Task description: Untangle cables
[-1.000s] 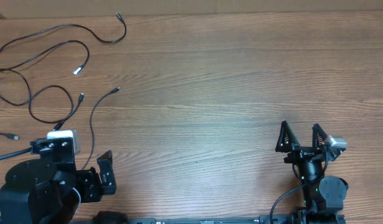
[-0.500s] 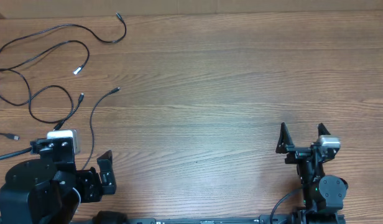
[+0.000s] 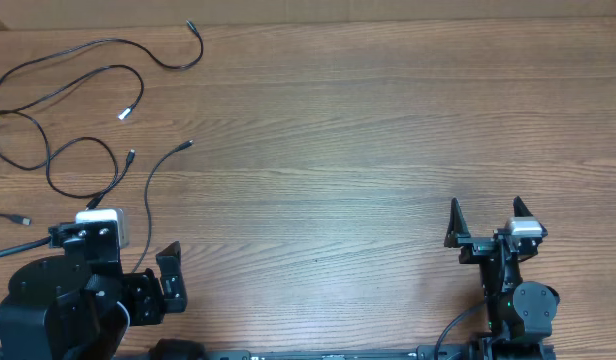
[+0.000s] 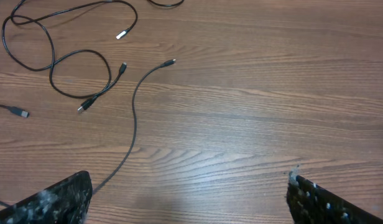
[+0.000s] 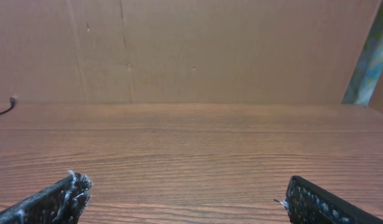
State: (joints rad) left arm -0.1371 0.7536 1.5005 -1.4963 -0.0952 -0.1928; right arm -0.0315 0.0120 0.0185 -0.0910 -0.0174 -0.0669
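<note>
With left hand and right hand spread, empty, near the tabletop edge, I judge them staged to reach the cables looped far left.

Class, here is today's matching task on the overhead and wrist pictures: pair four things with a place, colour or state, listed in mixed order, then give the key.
Column one:
1. cables
2. plug tip
3. left gripper
4. right gripper

Column two:
A. jaws open, bare table ahead
B. black, in loose loops at the far left
C. silvery white
D. jaws open, a cable running toward it

Pairs: 1-B; 2-C; 3-D; 4-A
</note>
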